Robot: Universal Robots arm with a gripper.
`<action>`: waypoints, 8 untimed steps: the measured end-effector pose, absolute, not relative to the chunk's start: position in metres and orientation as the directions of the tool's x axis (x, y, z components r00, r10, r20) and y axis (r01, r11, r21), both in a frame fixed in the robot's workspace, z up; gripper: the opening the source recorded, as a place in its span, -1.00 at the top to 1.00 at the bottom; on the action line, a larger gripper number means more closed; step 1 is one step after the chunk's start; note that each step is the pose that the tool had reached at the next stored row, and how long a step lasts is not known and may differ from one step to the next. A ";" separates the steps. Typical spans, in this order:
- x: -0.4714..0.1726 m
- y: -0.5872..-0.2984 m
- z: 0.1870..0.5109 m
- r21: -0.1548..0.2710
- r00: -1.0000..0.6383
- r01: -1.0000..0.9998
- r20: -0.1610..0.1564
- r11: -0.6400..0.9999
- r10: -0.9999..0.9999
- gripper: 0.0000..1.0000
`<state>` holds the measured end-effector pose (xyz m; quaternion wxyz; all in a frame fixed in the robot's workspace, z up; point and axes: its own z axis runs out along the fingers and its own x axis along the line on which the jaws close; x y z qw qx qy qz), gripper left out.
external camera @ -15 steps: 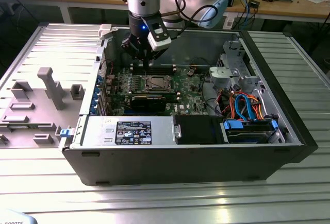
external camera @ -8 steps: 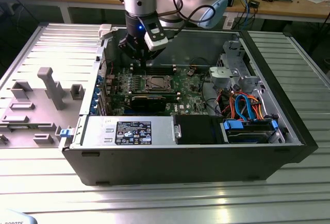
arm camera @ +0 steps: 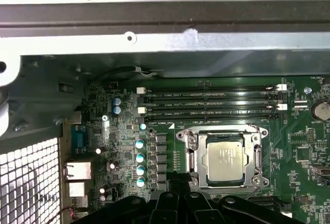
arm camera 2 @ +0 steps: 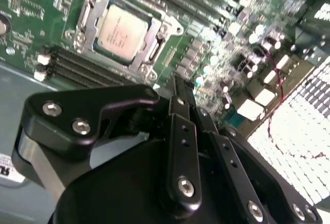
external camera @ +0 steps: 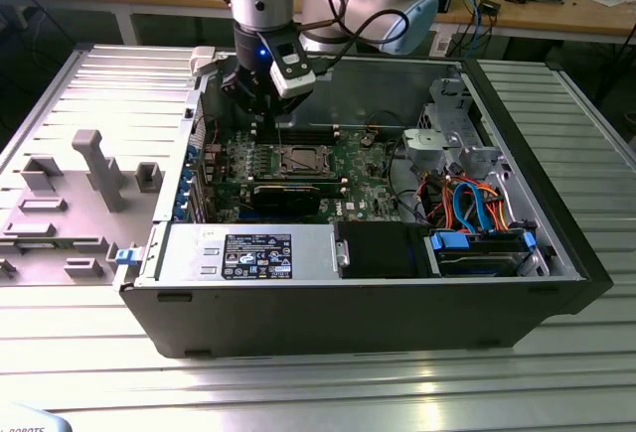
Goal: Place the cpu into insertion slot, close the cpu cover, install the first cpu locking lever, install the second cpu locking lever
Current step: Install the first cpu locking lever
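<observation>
The cpu (arm camera: pixel 225 158) lies flat in the insertion slot (arm camera: pixel 188 135) of the green motherboard (arm camera: pixel 301 152), its dull silver top showing through the window of the cpu cover (arm camera: pixel 256 154), which lies down around it. In the second wrist view the cpu (arm camera 2: pixel 122 31) sits inside the cover frame (arm camera 2: pixel 154 46). My gripper (arm camera: pixel 178 180) hovers beside the socket, shut with nothing between its fingers (arm camera 2: pixel 178 92). In the exterior view the gripper (external camera: pixel 266 114) hangs just above the board, behind and slightly to the left of the cpu (external camera: pixel 300 162).
The open computer case (external camera: pixel 348 293) walls the board in. Long memory slots (arm camera: pixel 211 103) run beside the socket. A black card (external camera: pixel 286 197), a power supply (external camera: pixel 248 251) and a drive cage with orange and blue cables (external camera: pixel 467 204) fill the front and right. A grey fixture tray (external camera: pixel 70 204) lies outside, left.
</observation>
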<state>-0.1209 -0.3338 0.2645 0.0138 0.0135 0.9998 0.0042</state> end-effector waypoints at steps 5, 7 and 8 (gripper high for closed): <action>-0.121 -0.324 0.265 0.009 -0.999 0.027 -0.027 1.000 0.027 0.79; -0.121 -0.320 0.264 0.009 -0.999 0.025 -0.027 1.000 0.025 0.79; -0.121 -0.318 0.264 0.009 -0.999 0.023 -0.028 1.000 0.023 0.79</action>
